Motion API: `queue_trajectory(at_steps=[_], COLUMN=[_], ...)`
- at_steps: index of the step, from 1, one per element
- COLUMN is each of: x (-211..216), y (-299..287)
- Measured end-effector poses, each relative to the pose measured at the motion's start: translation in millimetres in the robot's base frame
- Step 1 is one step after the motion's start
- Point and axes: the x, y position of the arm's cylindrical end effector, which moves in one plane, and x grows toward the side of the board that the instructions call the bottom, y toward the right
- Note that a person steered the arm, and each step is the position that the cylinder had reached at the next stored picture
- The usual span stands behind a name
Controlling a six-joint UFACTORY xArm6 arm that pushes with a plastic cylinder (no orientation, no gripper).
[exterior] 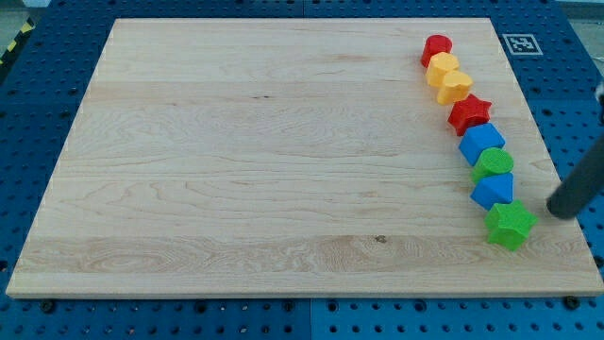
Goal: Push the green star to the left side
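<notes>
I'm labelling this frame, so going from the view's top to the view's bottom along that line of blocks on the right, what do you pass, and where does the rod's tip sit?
Red block → yellow block → yellow heart → red star → blue block → green round block → blue block → green star. My tip sits just to the view's right of the green star.

Pale wooden board [264, 151] with visible grain filling most of the view, blue perforated bench [57, 38] showing around all its edges, small black-and-white square marker [521, 43] at the board's top right corner, even bright light
</notes>
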Motion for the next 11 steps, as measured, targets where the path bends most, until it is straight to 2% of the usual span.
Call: queue_trajectory(at_steps=[1, 2, 4, 6, 8, 9, 10, 11], x=[23.9, 24.0, 22.4, 1.7, -11.4, -37.2, -43.9, -28.5], y=[0.0, -3.8, -57.1, -74.1, -146.3, -155.4, -159.5, -152.8])
